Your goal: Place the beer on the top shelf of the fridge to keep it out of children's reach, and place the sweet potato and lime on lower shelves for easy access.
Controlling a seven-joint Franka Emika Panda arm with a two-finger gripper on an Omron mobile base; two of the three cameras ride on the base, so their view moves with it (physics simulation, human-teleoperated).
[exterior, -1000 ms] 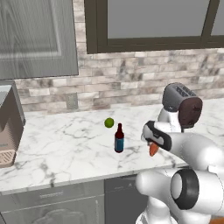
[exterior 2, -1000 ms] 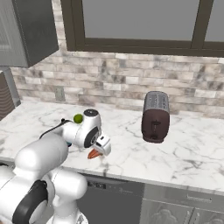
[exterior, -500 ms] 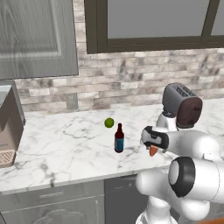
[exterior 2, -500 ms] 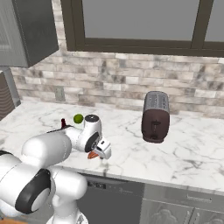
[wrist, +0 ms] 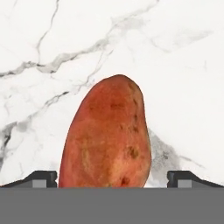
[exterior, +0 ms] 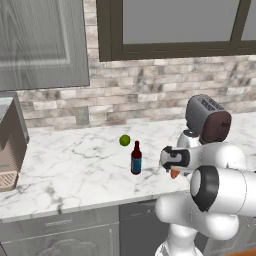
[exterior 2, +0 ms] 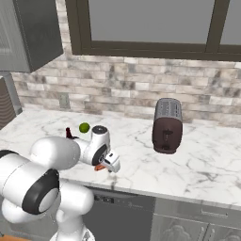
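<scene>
The sweet potato [wrist: 107,135], orange-red and tapered, lies on the white marble counter [exterior: 75,165]. My gripper [wrist: 112,177] is open and hangs straight over it, one fingertip [wrist: 41,177] on each side and neither touching it. In the left base view the gripper [exterior: 172,169] points down, with the sweet potato's [exterior: 174,174] tip peeking out beneath. The beer [exterior: 136,159] stands upright just left of my hand, and the lime [exterior: 124,140] lies behind it. From the right I see the lime [exterior 2: 84,127], the sweet potato [exterior 2: 100,167] and the gripper [exterior 2: 111,164]. The fridge and its shelves are out of view.
A dark toaster [exterior: 209,119] stands on the counter behind my arm, close to the brick wall. A brown-grey appliance [exterior: 10,145] sits at the counter's far left. Wall cabinets [exterior: 42,45] and a window hang above. The counter's front edge runs just below my hand.
My hand has sunk a little toward the sweet potato and the elbow has swung round. The jaws stay open. The beer and lime have not moved.
</scene>
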